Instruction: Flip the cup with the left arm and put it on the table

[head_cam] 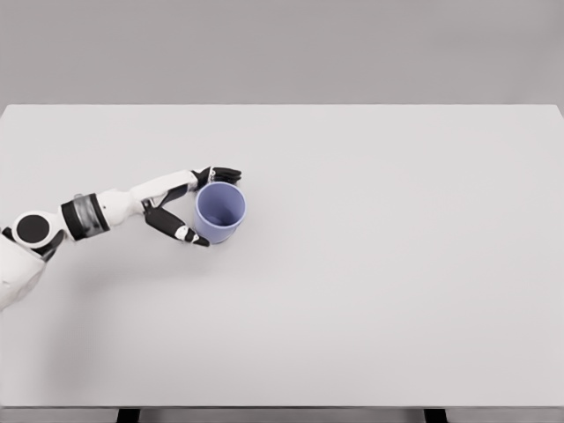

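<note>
A blue-violet cup (220, 212) stands upright on the white table (370, 264), left of the middle, its open mouth facing up. My left hand (204, 204) is open around it from the left: the fingers (226, 174) lie straight beyond the far rim and the thumb (179, 229) is spread at the near side. The left arm reaches in from the lower left edge. My right arm is out of view.
The table's far edge runs across the top of the picture and its near edge across the bottom, above two dark legs (129, 415). Nothing else lies on the tabletop.
</note>
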Controlling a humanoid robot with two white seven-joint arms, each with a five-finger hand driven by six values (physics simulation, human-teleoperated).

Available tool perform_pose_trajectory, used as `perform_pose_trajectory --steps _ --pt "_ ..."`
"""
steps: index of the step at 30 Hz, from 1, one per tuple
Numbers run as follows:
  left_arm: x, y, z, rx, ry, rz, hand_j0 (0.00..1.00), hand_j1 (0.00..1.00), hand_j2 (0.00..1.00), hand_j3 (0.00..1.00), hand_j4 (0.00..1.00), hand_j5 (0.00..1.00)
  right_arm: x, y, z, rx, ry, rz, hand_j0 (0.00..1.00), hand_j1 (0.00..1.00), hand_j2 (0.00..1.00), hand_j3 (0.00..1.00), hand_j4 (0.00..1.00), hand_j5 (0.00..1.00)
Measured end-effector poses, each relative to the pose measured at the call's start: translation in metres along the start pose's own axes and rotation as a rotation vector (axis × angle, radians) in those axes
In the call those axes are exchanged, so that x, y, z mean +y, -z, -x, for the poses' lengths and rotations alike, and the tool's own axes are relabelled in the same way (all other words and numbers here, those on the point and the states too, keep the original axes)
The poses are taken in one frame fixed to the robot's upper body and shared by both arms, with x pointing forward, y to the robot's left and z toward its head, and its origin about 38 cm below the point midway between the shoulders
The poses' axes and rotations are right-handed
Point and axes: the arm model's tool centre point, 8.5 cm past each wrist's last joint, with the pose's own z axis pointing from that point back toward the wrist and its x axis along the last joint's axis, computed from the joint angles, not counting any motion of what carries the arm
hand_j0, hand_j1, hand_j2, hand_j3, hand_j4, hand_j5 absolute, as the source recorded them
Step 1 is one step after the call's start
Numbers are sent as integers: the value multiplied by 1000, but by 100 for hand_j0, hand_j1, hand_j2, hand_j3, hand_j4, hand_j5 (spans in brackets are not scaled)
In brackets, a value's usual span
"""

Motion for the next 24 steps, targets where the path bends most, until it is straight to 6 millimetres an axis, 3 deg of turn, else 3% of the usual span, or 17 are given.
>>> perform_pose_trajectory --steps 8,13,20,24 --pt "16 -14 -1 28 27 -24 100 100 100 100 100 100 0 0 0 0 0 0 100 100 100 100 100 100" --pt "32 -48 1 84 52 -58 100 100 100 100 100 100 0 0 0 0 0 0 100 100 100 100 100 100" --pt "58 -117 0 230 131 -89 100 100 100 100 100 100 0 0 0 0 0 0 100 100 100 100 100 100" --pt "65 -137 -3 281 166 -82 100 100 100 100 100 100 0 0 0 0 0 0 100 100 100 100 100 100"
